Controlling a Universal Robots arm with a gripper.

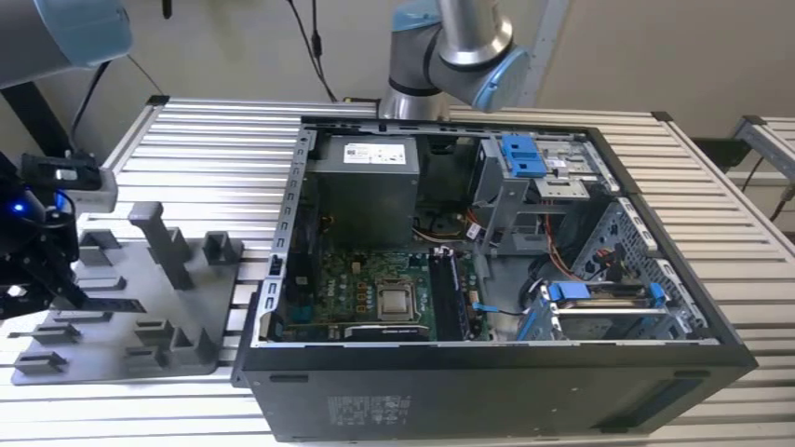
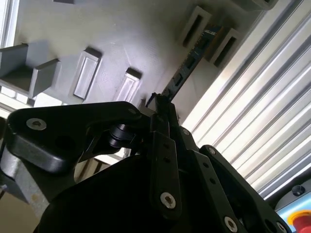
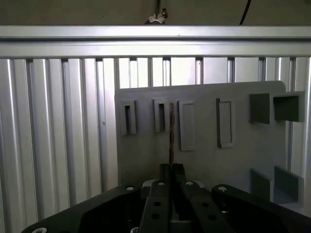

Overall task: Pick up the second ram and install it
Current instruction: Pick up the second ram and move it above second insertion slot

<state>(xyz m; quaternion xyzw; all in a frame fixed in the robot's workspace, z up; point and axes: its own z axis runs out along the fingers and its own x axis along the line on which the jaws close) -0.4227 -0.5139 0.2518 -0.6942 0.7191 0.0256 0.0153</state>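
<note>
Your gripper (image 3: 171,169) is down over the grey tray (image 3: 209,165), which sits on the slatted metal table (image 3: 58,121). In the exterior view that is on the left, beside the open computer case (image 1: 497,391).

The memory stick (image 3: 171,131) is held in the air above the tray. In the first wrist view you see it edge-on, as a thin dark line between a slotted holder block (image 3: 162,116) and a flat one (image 3: 187,125).

The line runs straight down into the narrow gap between your fingertips (image 3: 165,168). The fingers are drawn in close, one on each flat face, and they look to be pinching the stick's near end.

In the second wrist view the memory stick (image 2: 187,65) reaches away from the fingertips at a slant. Its far end appears between two upright blocks near the tray's edge, so most of its length lies beyond your grip. The stick is in line with the gap between the fingers, not crossing it.
</note>
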